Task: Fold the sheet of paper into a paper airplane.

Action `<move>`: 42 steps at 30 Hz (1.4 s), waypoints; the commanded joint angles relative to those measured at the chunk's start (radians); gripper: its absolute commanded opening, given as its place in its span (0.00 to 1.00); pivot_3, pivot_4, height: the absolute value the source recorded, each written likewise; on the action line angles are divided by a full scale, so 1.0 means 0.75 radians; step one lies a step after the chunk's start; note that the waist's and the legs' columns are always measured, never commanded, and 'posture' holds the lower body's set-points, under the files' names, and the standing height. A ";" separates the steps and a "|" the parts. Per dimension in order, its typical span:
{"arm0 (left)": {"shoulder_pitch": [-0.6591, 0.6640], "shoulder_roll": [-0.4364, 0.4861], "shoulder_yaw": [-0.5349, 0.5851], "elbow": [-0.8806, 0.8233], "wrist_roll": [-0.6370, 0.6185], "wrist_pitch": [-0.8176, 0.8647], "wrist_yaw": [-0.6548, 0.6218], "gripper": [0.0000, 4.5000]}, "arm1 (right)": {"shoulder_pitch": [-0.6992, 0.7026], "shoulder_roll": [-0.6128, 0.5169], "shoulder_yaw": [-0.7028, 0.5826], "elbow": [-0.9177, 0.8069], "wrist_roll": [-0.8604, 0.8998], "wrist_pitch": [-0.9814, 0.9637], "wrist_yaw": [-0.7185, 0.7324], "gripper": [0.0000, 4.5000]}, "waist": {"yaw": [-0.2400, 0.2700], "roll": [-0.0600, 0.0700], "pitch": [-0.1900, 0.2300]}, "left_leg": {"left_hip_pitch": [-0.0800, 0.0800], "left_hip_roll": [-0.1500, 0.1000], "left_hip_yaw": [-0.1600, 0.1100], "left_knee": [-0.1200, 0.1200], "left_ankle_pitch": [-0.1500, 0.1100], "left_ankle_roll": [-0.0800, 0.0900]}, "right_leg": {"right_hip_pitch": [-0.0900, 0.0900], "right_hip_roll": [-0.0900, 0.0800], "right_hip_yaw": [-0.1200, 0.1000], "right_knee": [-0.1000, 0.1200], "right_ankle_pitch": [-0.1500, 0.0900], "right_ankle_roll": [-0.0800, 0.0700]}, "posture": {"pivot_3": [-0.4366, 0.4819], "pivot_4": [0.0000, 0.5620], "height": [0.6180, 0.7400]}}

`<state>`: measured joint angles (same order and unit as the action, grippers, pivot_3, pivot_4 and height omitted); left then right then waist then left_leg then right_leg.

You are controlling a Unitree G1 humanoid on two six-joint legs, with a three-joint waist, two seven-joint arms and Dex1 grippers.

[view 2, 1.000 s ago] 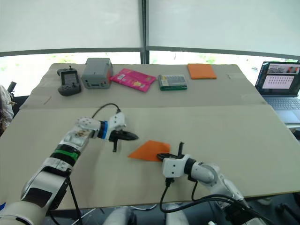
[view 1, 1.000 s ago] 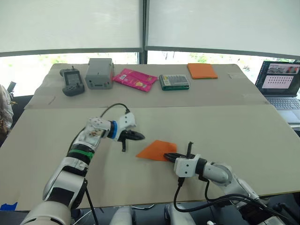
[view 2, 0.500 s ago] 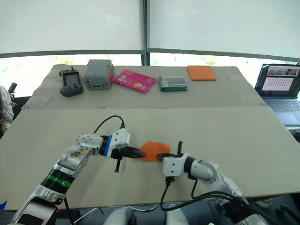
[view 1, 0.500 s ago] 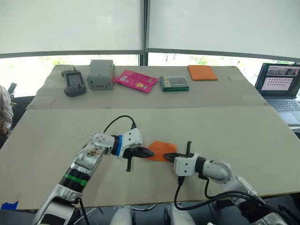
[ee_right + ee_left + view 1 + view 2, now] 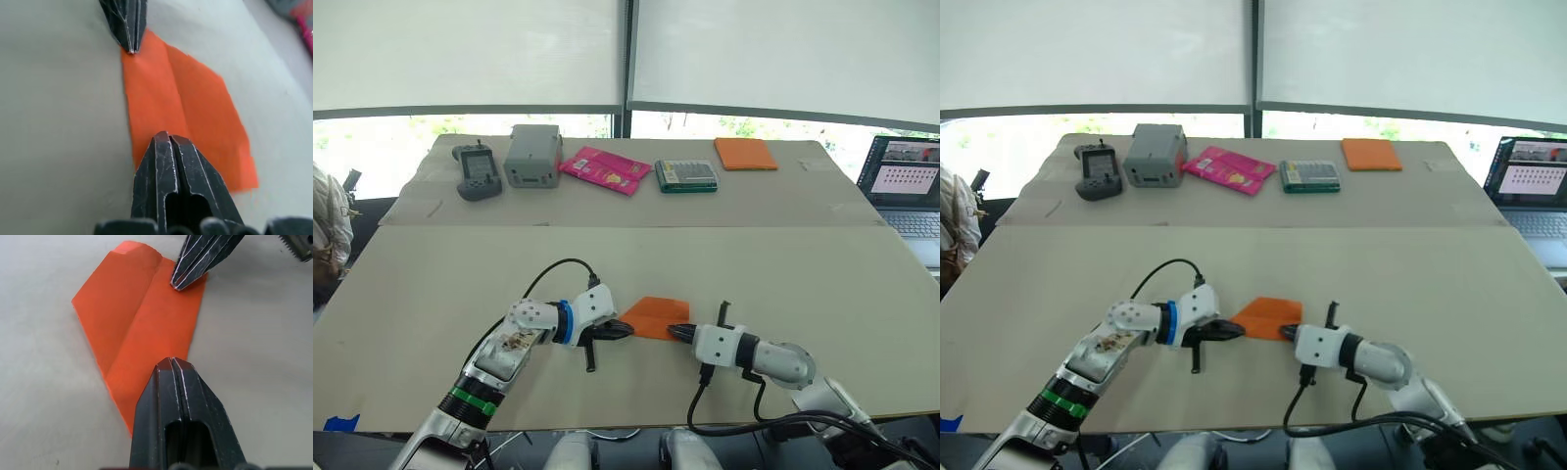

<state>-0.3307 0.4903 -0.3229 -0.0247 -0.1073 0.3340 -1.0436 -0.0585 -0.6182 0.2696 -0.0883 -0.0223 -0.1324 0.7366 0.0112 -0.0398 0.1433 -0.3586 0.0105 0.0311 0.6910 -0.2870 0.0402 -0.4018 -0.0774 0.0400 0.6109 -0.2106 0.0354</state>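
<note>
Left wrist view: sheet of paper (image 5: pixel 142 328) crease runs left of both tool tips.

Bare table (image 5: pixel 783 264) around the sheet of paper (image 5: pixel 656 315); clutter seemingly well behind.

Bright-orange sheet of paper (image 5: pixel 655 316) on a beige table (image 5: pixel 431 294); pink packet (image 5: pixel 605 168), grey box (image 5: pixel 532 155), orange pad (image 5: pixel 746 154).

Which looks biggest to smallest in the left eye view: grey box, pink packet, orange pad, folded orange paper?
1. Pink packet, widest spread.
2. Grey box, close behind; near a tie.
3. Orange pad and sheet of paper look alike. The paper lies nearer the camera, so I won't rank the two.
</note>
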 commanded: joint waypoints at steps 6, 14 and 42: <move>0.060 0.012 0.019 0.034 -0.024 0.077 0.039 0.00 | -0.079 -0.118 -0.274 -0.230 0.546 0.748 0.187 0.37 | -0.004 0.011 0.002 | -0.005 0.002 0.001 0.001 0.000 0.000 | -0.006 0.000 0.000 0.000 0.001 -0.002 | 0.48 0.27 1.00; 0.076 0.005 0.017 0.003 -0.055 0.084 0.047 0.00 | -0.329 -0.010 -0.315 -0.081 0.766 1.272 0.130 0.66 | -0.003 0.012 0.001 | -0.017 0.002 0.000 0.001 0.000 0.000 | -0.017 0.002 -0.002 0.001 0.004 0.000 | 0.48 0.27 1.00; 0.059 0.008 0.000 0.010 -0.085 0.108 0.038 0.00 | -0.223 -0.130 -0.084 -0.237 0.440 0.662 0.421 0.01 | -0.008 0.013 0.001 | -0.027 0.000 0.001 0.004 0.000 0.000 | -0.026 0.003 -0.001 0.001 0.005 0.003 | 0.48 0.27 1.00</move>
<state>-0.2997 0.4866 -0.2946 -0.0501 -0.1900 0.3871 -1.0126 -0.2258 -0.7072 0.1938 -0.2433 0.3492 0.4502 1.0378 0.0055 -0.0304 0.1438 -0.3784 0.0100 0.0321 0.6940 -0.2869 0.0402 -0.4214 -0.0752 0.0390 0.6119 -0.2070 0.0381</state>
